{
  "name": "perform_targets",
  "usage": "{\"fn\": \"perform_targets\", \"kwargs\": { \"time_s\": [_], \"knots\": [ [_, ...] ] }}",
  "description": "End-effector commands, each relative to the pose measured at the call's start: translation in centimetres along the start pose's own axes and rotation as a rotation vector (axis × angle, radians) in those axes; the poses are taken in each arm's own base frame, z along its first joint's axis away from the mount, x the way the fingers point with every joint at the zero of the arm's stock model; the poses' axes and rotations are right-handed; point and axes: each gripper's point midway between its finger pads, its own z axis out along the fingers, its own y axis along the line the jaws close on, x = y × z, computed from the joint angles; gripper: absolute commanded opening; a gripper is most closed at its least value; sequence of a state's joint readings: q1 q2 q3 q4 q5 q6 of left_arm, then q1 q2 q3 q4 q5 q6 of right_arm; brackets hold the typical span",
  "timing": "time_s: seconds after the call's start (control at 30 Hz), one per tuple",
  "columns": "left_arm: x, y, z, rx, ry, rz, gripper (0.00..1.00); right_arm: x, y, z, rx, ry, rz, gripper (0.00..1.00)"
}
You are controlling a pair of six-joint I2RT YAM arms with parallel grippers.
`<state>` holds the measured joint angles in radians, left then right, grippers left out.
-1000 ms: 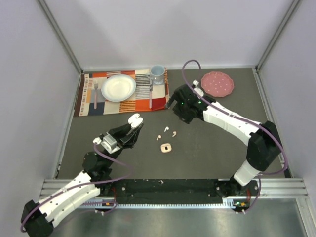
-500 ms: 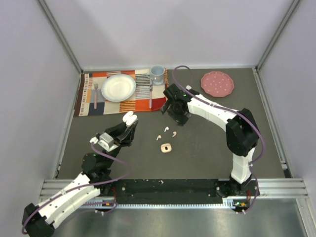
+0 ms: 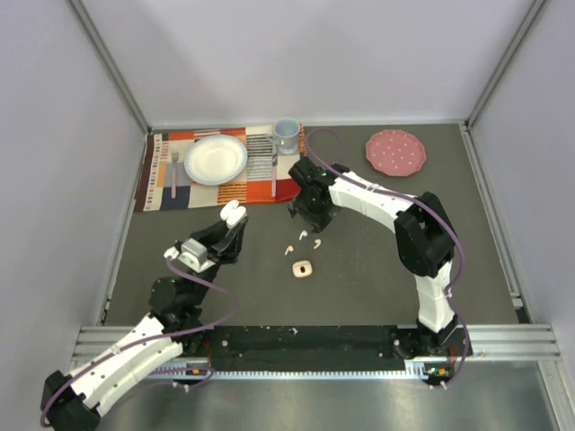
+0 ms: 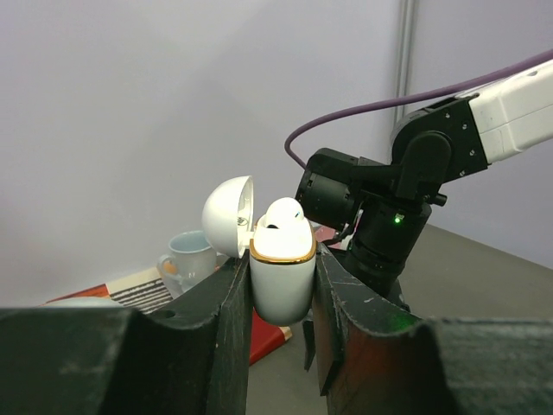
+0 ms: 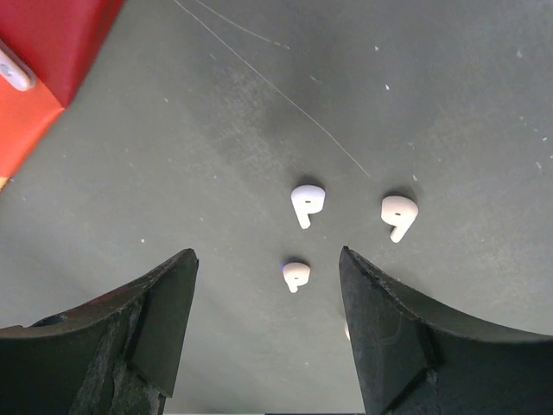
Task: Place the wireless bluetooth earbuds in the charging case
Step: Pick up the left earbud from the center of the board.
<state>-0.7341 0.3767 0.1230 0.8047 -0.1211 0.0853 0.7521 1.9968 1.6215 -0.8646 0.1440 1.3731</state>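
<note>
My left gripper (image 4: 281,270) is shut on a white charging case (image 4: 282,281) with a gold rim, held upright above the table. Its lid (image 4: 228,216) is flipped open and one white earbud (image 4: 283,213) sits in it. From above, the case (image 3: 233,214) is left of centre. Three loose earbuds lie on the grey table: one (image 5: 296,275) between my right gripper's (image 5: 266,255) open jaws and below them, another (image 5: 308,201) farther on, a third (image 5: 399,213) to the right. From above, my right gripper (image 3: 304,223) hovers just behind the earbuds (image 3: 303,236).
A small tan case (image 3: 302,268) lies on the table in front of the earbuds. At the back left a striped placemat (image 3: 162,193) carries a white plate (image 3: 216,159), cutlery and a blue mug (image 3: 287,135). A pink plate (image 3: 395,152) sits at the back right.
My right arm has swung left and down over the loose earbuds, and its jaws have narrowed. My left gripper has shifted slightly left and back with the case.
</note>
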Motion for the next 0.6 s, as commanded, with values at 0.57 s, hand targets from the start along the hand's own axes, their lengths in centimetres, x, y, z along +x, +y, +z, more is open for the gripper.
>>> {"fn": "perform_targets", "kwargs": {
  "time_s": [0.57],
  "knots": [
    [-1.4, 0.5, 0.3, -0.009, -0.043, 0.015, 0.00, 1.0, -2.1, 1.9, 0.110, -0.016, 0.101, 0.59]
  ]
}}
